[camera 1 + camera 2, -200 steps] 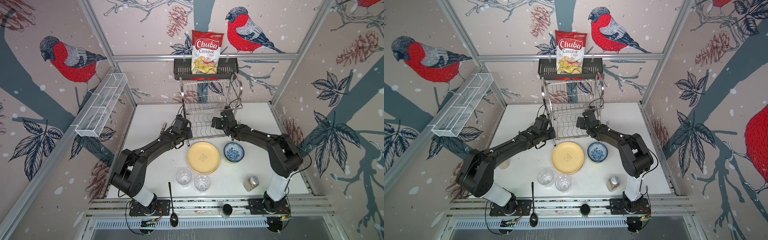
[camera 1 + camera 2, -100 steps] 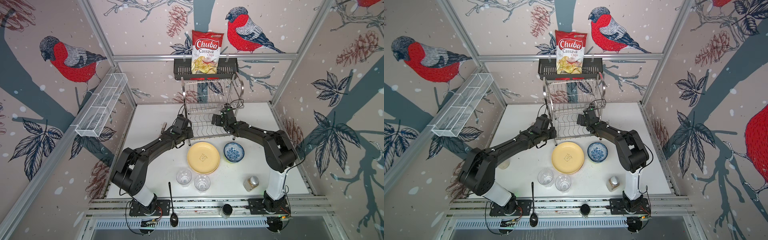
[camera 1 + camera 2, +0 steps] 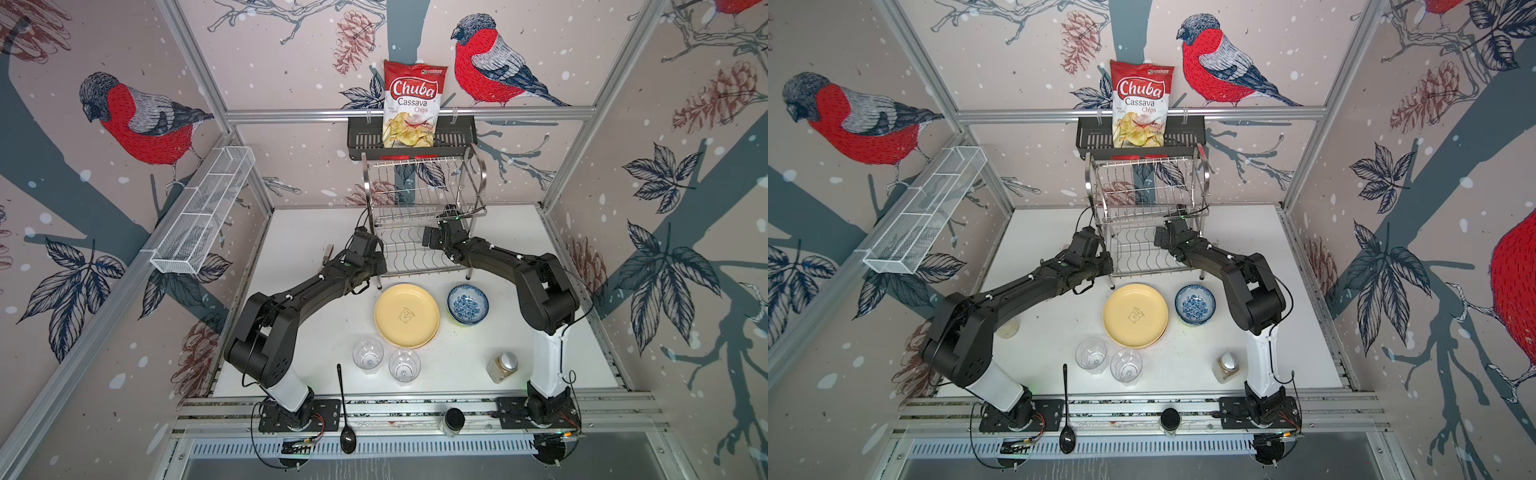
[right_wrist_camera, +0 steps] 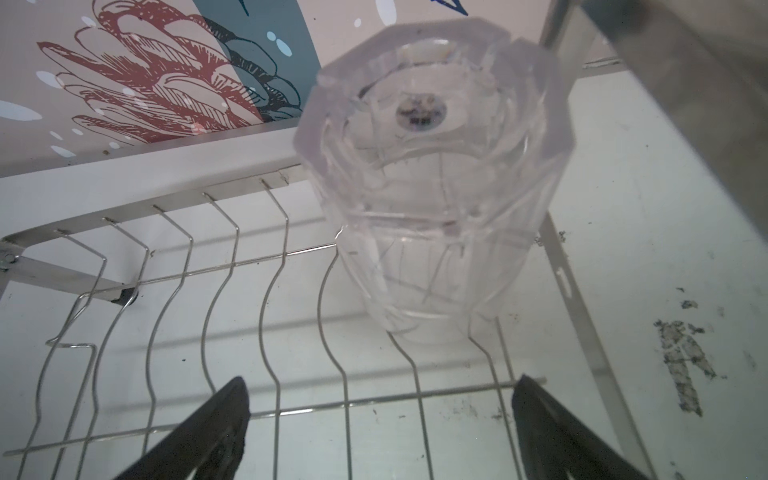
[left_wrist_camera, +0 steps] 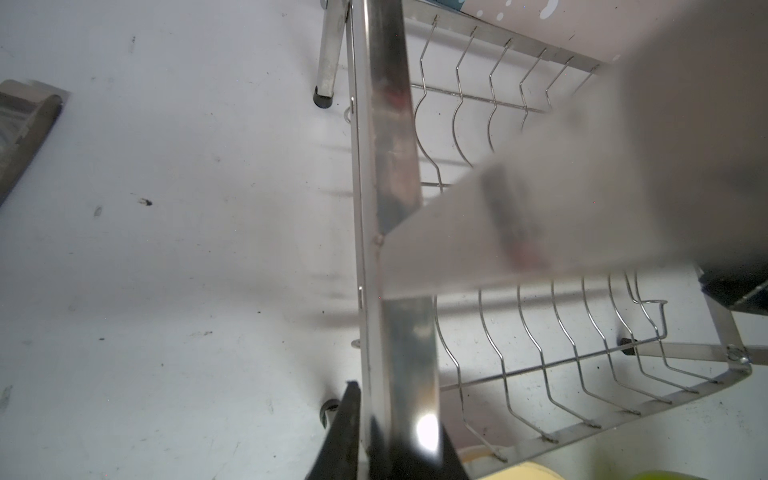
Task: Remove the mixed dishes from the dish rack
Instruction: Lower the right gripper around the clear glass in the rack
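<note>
With your left claw [image 5: 395, 415] clamping the shiny steel wire dish rack [image 5: 390, 124], ease your open right claw [image 4: 380, 382] around the clear faceted tumbler [image 4: 432, 187].

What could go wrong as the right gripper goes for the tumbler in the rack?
The tumbler stands upside down on the wavy wires of the dish rack; the open right gripper is short of it, so a one-sided push might tip it.
The upper tier sits above it; a straight lift could strike it.
The left gripper clamps the rack's side frame; if that grip slips, the rack may shift.
</note>
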